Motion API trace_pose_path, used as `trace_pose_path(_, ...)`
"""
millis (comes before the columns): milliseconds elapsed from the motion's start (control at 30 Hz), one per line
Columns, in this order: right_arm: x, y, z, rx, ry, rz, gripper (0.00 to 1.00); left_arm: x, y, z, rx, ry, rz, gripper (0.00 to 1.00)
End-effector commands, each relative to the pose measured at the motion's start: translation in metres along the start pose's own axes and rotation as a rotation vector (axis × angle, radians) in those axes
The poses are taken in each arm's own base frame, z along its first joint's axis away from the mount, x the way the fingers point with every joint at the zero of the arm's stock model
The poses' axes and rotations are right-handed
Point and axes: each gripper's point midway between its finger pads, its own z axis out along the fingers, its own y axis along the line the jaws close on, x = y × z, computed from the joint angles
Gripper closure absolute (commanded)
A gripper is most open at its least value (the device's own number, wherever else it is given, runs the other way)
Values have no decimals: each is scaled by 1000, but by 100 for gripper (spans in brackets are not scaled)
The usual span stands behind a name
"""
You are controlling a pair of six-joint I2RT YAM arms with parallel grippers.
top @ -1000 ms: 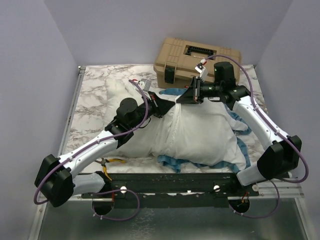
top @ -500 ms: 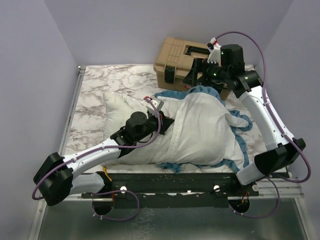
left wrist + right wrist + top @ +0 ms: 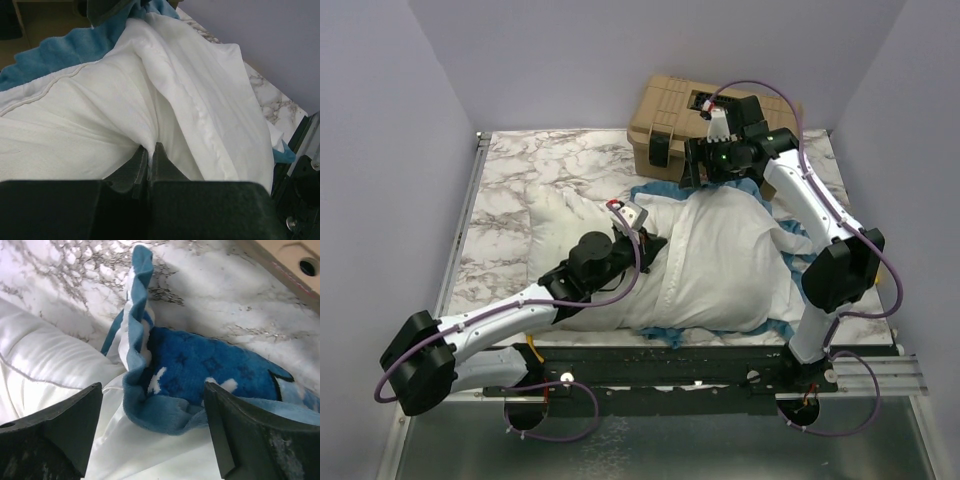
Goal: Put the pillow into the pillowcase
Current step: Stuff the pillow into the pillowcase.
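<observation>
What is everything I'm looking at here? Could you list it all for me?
pillow: one, plain white, left of centre, its right part covered by the pillowcase.
pillowcase: one, white inner side showing, blue frilled edging, centre-right.
toolbox: one, tan, far edge of the table.
table: one, white and grey marble pattern, under everything.
yellow-handled item: one, mostly hidden by the left arm, near edge; too hidden to identify.
left gripper: one, black, shut on white pillowcase fabric.
right gripper: one, black, open over the pillowcase's blue edge, beside the toolbox.
</observation>
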Motion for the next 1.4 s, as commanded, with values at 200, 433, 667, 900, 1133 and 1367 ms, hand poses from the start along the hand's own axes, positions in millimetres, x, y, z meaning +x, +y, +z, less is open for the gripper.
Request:
trace_pose_path(200,26,30,15,-225,107,4,92,-30,-11,-8,9,-86,6,100)
trace_pose_path(433,-26,87,-33,-459,-18,32,100,-89,-22,-3,24,-259,-16,100)
trace_pose_path(667,-61,162,-118,-894,-197,174,100,-102,-33,19,60,-295,-73,100)
trace_pose_path(900,-53,191,-156,-1055,-251,250,100,-75,-28,42,57,-267,-144,100)
trace_pose_path(1133,-63,231,-179,-1154,-297,290,100,-57,-50,70,161,-210,-209,100)
trace_pose_path(1367,-52,261,-184,-1222,-377,430,100,-58,-65,82,200,-220,-236,100)
